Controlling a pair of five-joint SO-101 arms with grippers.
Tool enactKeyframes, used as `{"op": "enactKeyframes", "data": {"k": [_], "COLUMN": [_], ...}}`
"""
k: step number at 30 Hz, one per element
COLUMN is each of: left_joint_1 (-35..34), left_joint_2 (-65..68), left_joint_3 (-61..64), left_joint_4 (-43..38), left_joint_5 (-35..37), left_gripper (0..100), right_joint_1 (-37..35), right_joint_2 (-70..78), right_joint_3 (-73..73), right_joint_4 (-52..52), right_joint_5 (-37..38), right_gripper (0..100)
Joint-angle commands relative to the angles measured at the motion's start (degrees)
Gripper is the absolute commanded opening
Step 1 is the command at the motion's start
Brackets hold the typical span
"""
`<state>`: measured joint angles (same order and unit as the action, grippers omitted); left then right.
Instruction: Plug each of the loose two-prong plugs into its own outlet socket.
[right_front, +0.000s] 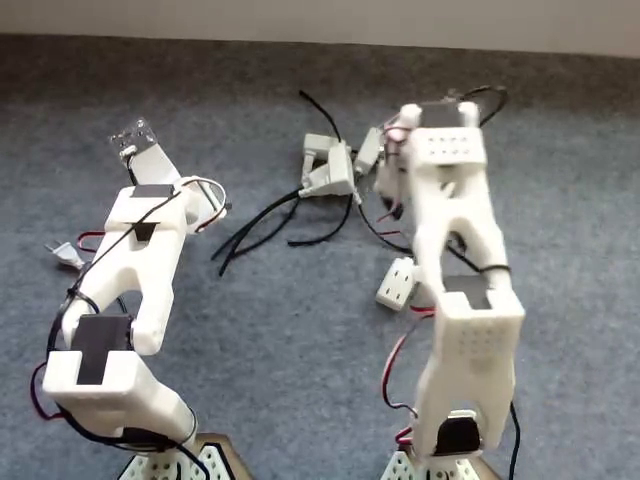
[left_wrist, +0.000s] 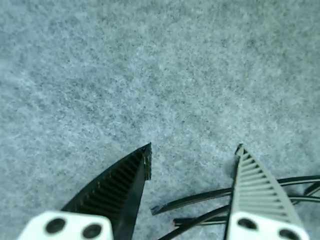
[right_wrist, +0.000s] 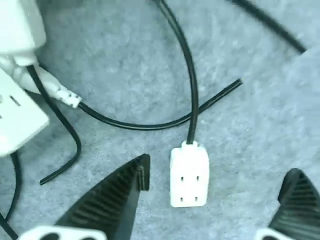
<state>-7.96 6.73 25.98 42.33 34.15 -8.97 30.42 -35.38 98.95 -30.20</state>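
Note:
My left gripper (left_wrist: 193, 146) is open above bare grey carpet, with black cable ends (left_wrist: 200, 202) lying just behind its fingers. In the high view it (right_front: 140, 142) sits at the far left. A small loose plug (right_front: 64, 256) lies on the carpet left of that arm. My right gripper (right_wrist: 220, 164) is open and hovers over a white socket block (right_wrist: 189, 176) with a black cable (right_wrist: 190, 75); the block lies between the fingers, nearer one of them. Larger white outlet blocks (right_wrist: 15, 105) lie beside it, also seen mid-table (right_front: 326, 172).
Black cables (right_front: 262, 222) loop across the carpet between the arms. The white socket block (right_front: 398, 283) under my right gripper lies close beside the right arm's (right_front: 455, 230) lower link. Red and black arm wires hang near both bases.

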Motion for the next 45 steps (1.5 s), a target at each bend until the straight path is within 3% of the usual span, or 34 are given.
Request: {"op": "enactKeyframes", "data": {"k": [1, 3, 6, 12, 17, 22, 26, 32, 37, 45], "left_joint_1": [-0.7, -1.5, -4.4, -13.6, -20.9, -27.8, -31.8, -33.0, -33.0, -33.0], "left_joint_2": [-3.4, -3.4, -3.0, -2.7, 0.0, 13.5, 22.0, 21.5, 18.0, 19.5], "left_joint_3": [-5.1, -10.3, -18.9, -32.6, -33.3, -37.4, -39.6, -41.0, -39.9, -30.0], "left_joint_4": [0.7, 6.0, 15.8, 30.2, 30.3, 30.8, 31.9, 39.6, 41.0, 28.0], "left_joint_5": [-4.1, -9.1, -10.5, -10.6, -10.6, -10.1, -4.4, -3.6, -3.6, 1.1], "left_gripper": [27, 27, 27, 27, 27, 27, 26, 26, 26, 26], "right_joint_1": [7.9, 11.4, 13.8, 10.0, 6.2, 2.2, -0.2, -0.6, -0.6, -0.6], "right_joint_2": [-10.9, -11.6, -11.6, -11.6, -11.6, -11.6, -11.6, -11.6, -11.6, -11.6], "right_joint_3": [-2.9, -2.9, -0.5, 9.5, 19.3, 28.1, 32.1, 34.4, 34.9, 34.9], "right_joint_4": [2.2, 2.2, 2.2, 1.5, -5.5, -14.3, -18.7, -22.3, -23.0, -23.0], "right_joint_5": [8.6, 9.7, 11.6, 13.8, 14.0, 14.0, 14.1, 14.1, 14.2, 14.2], "right_gripper": [38.9, 38.9, 38.9, 38.9, 38.9, 38.9, 38.9, 38.9, 38.9, 38.9]}}
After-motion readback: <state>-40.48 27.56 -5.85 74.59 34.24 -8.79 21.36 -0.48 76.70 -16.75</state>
